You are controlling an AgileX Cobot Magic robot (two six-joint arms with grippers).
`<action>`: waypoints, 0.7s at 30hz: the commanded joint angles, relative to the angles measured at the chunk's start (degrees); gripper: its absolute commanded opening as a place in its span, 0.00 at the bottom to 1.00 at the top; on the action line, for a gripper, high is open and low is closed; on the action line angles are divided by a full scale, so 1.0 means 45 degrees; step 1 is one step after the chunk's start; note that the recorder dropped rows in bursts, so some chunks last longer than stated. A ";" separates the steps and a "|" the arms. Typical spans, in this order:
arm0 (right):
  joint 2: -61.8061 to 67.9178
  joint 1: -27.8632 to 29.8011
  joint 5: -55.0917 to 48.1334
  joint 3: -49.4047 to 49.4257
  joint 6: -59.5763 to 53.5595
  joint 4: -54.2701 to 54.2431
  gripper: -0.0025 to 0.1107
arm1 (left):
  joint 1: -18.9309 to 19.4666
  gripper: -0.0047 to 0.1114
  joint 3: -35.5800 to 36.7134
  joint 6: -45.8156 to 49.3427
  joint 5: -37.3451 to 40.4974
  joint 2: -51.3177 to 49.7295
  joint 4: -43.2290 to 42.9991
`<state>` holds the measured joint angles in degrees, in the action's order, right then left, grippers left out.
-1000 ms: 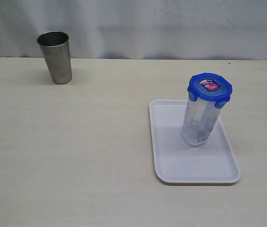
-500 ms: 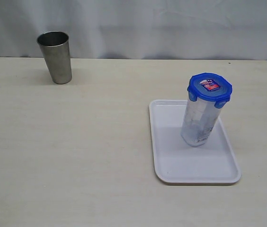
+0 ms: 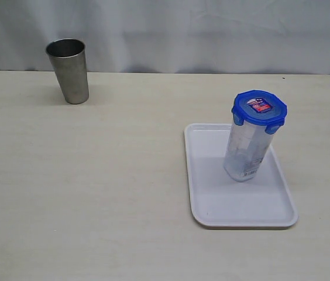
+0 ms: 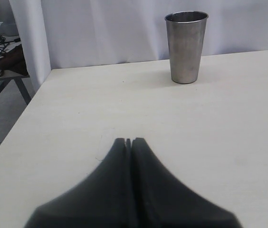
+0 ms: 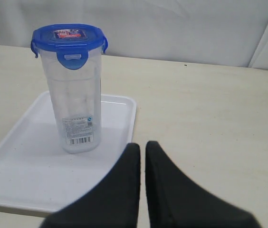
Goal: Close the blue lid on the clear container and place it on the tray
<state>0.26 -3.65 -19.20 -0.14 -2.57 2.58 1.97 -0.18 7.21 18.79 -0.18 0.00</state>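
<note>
The clear container (image 3: pixel 246 153), blue lid (image 3: pixel 259 108) seemingly latched, is standing on the tray (image 3: pixel 212 205). Left gripper (image 4: pixel 129 141) and right gripper (image 5: pixel 142 145) are resting clenched, empty; the task is looking finished, needing only a clear retreat.

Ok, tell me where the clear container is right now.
In the exterior view the clear container stands upright on the tray at the right, blue lid on top, far from the steel cup at back left.

Left fingers (image 4: pixel 110 190) showing matte black, broad at base, tapering to blunt tips; right fingers (image 5: pixel 122 190) looking the same.
</note>
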 commanded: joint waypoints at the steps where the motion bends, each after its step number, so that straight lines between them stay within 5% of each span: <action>1: -0.0058 0.0071 -0.0070 0.0031 -0.0040 -0.0060 0.06 | 0.0000 0.04 0.0040 -0.0121 -0.0067 0.0040 0.0000; 21: -0.0058 0.0071 -0.0070 0.0031 -0.0040 -0.0060 0.06 | 0.0000 0.04 0.0040 -0.0121 -0.0066 0.0040 -0.0106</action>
<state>0.26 -3.65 -19.34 -0.14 -2.57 2.58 1.97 -0.18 7.21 18.79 -0.18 0.00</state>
